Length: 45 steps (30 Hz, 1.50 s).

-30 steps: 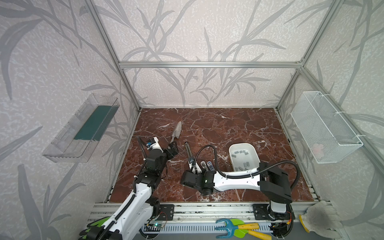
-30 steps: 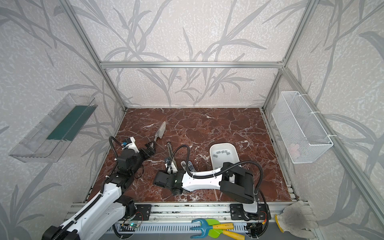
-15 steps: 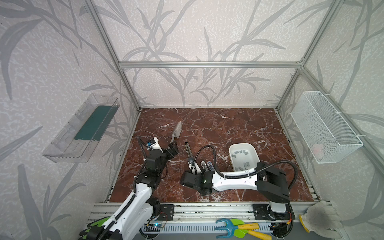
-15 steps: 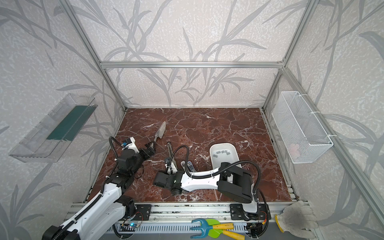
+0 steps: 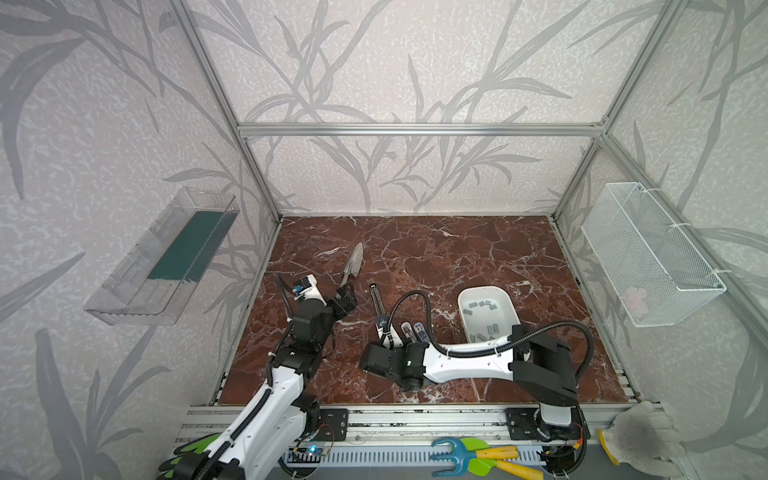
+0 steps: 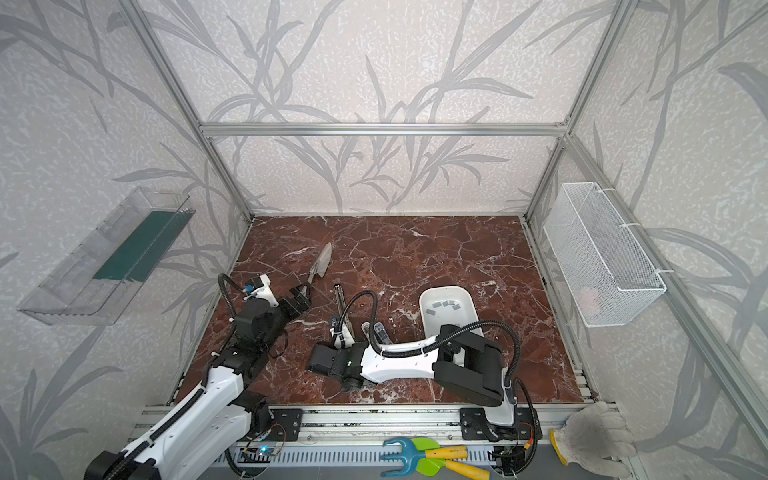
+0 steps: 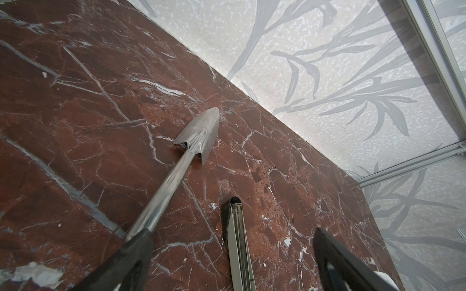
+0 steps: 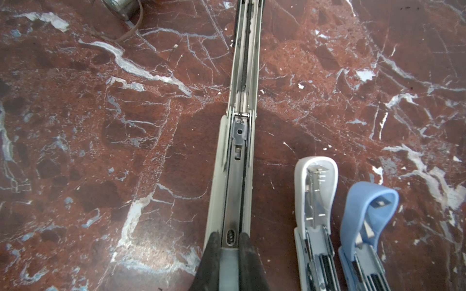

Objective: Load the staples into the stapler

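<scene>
A long grey stapler (image 5: 376,301) (image 6: 340,297) lies opened flat on the marble floor, its empty channel facing up (image 8: 237,156). My right gripper (image 8: 229,241) (image 5: 384,331) is shut on its near end, one finger (image 8: 213,252) on each side of the rail. The staples (image 5: 482,305) (image 6: 444,304), several small grey strips, lie in a white tray (image 5: 484,289) to the right. My left gripper (image 7: 232,262) (image 5: 347,297) stands open, holding nothing, just left of the stapler's far end (image 7: 237,239).
A metal trowel (image 5: 353,264) (image 7: 199,133) lies by the left gripper, its handle at one finger (image 7: 131,257). Two small opened staplers, white (image 8: 315,201) and blue (image 8: 365,214), lie beside the long one. A wire basket (image 5: 648,257) and a clear shelf (image 5: 166,257) hang on the side walls.
</scene>
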{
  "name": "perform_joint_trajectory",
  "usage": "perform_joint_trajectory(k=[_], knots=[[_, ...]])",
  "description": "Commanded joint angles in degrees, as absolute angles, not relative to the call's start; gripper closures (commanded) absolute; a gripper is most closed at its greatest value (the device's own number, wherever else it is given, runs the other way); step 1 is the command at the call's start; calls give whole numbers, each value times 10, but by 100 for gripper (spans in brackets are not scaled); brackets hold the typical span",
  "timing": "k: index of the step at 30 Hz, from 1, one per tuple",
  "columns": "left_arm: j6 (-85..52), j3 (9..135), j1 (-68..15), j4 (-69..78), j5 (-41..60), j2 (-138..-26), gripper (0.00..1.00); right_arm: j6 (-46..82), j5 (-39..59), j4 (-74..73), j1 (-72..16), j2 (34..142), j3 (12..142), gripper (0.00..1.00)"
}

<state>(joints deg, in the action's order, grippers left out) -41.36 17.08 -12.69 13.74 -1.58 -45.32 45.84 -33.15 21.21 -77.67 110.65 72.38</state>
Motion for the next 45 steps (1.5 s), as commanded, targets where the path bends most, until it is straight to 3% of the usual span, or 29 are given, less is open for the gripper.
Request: perform_joint_trajectory(k=[1,45], knots=[[-424,166,-125,149,-25,-447,1,471,-338,229,-777,1117,733,95],[-427,167,-125,150,-21,-445,1,521,-353,221,-820,1050,624,96]])
